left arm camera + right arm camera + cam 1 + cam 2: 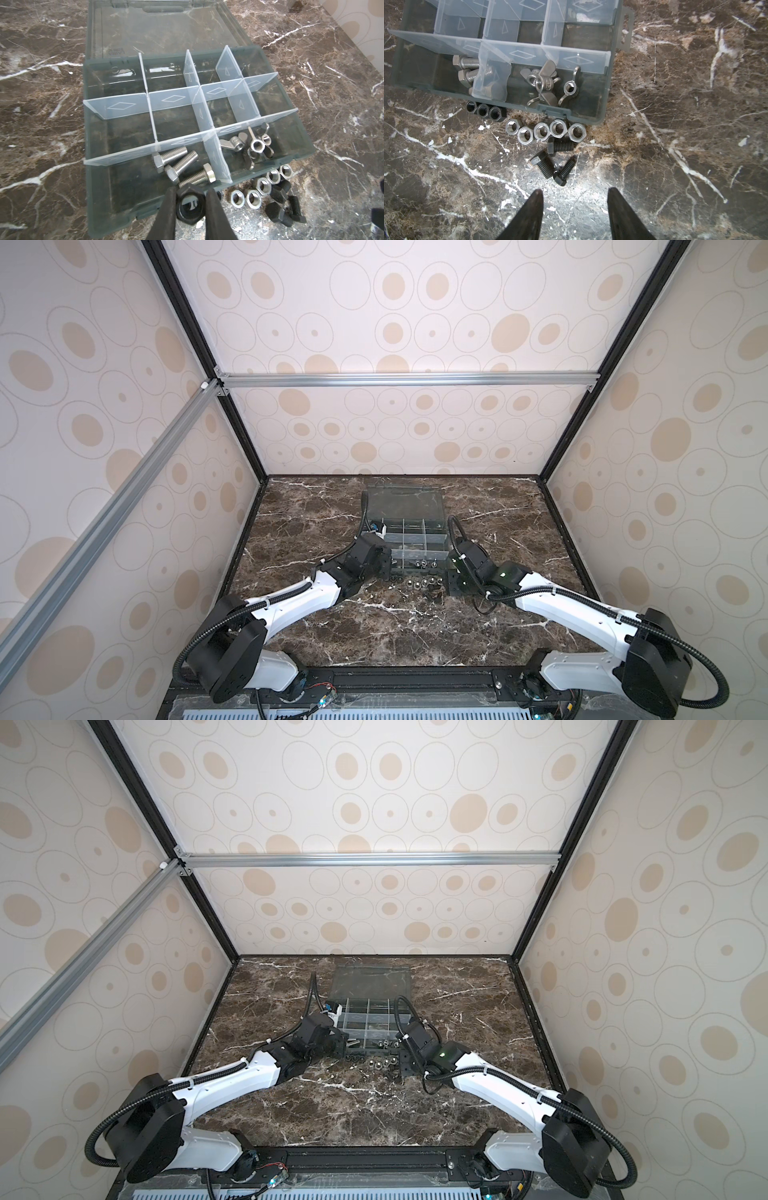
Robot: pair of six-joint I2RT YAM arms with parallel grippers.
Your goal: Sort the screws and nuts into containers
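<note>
Left gripper (191, 190) — jaws clamped on black hex nut (187, 218), at near rim of organizer box (86, 128), close to 3 silver hex bolts (185, 161) in near-left cell. Wing nuts (236, 144) in near-right cell. Right gripper (575, 191) — jaws apart, empty, over marble table (675, 145); 3 black bolts (543, 166) just beyond tips, 5 silver hex nuts (535, 134) farther, beside box wall.

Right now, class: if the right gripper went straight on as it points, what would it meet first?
Probably the black screws lying loose just ahead of the right gripper, though its height is unclear.
</note>
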